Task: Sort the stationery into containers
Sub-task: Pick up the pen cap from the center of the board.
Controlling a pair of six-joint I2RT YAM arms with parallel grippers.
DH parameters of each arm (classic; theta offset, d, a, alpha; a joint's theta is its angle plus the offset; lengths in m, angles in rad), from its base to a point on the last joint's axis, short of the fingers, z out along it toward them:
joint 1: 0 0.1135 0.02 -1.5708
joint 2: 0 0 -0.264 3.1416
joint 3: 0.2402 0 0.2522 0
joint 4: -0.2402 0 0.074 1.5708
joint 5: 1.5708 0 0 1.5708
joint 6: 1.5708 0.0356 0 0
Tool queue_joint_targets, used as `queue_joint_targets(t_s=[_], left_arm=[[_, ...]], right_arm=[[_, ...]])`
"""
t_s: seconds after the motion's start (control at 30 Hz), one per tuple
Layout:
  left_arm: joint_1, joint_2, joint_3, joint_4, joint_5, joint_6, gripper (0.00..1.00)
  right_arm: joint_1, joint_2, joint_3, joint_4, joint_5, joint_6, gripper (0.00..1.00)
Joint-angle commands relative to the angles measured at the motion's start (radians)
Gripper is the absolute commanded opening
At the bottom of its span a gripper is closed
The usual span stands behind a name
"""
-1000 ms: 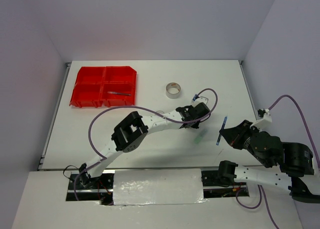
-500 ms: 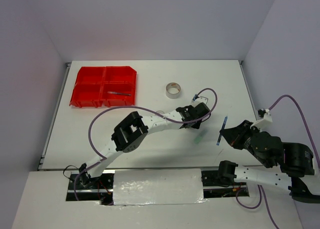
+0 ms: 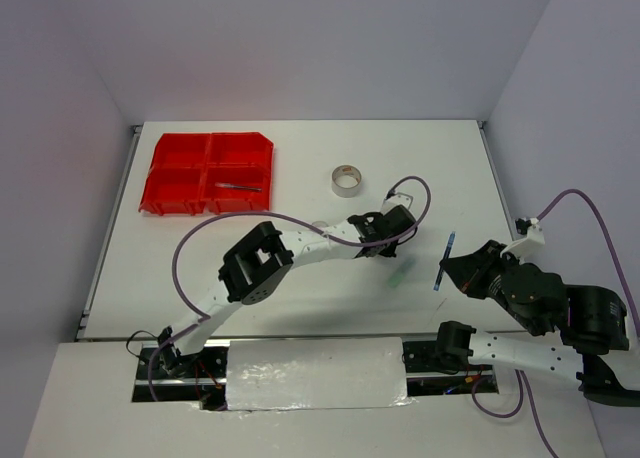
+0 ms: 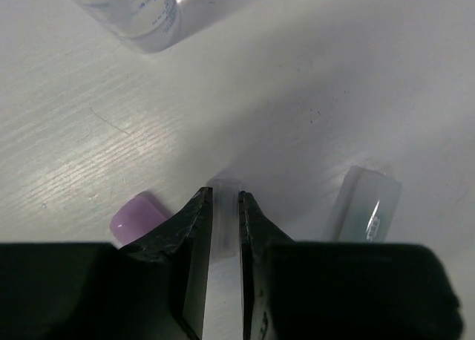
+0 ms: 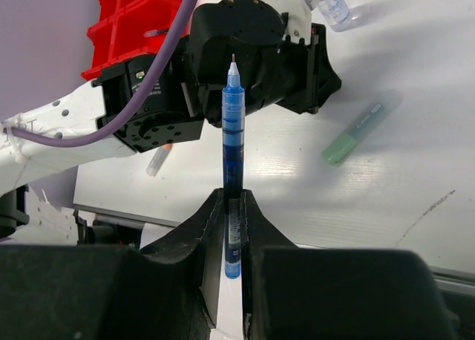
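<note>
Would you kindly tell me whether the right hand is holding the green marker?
No, the right hand is shut on a blue pen, while the green marker lies loose on the table.

A bright red plastic organiser tray (image 3: 180, 153) stands out on the white, faintly wood-grained table (image 3: 300, 298). The slim translucent dark-blue pen (image 5: 233, 154) has a paler blue tip. Around it are a pale green marker (image 5: 356, 136), a rounded lilac piece (image 4: 136, 215), a frosted whitish stick (image 4: 223, 195) and a silver-grey tape roll (image 3: 347, 179). The thick cable (image 5: 178, 36) is purple.
</note>
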Motion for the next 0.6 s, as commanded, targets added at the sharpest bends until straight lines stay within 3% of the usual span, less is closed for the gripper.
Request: queue_joint_targets(t_s=[0.0,0.13,0.33,0.57], left_arm=[[0.003,-0.100,-0.073,0.042,0.052,-0.022,0.11],[0.015,-0.190,-0.104,0.111,0.090,-0.030,0.11],[0.020,-0.174,-0.004,0.026,0.078,-0.021,0.08],[0.024,-0.232,-0.062,-0.028,0.040,-0.053,0.03]], right_arm=[[0.001,0.006,0.007,0.042,0.028,-0.021,0.00],[0.001,-0.012,0.003,0.041,0.034,-0.018,0.00],[0.001,-0.034,-0.003,0.030,0.031,-0.012,0.00],[0.001,-0.028,-0.013,0.035,0.031,-0.018,0.00]])
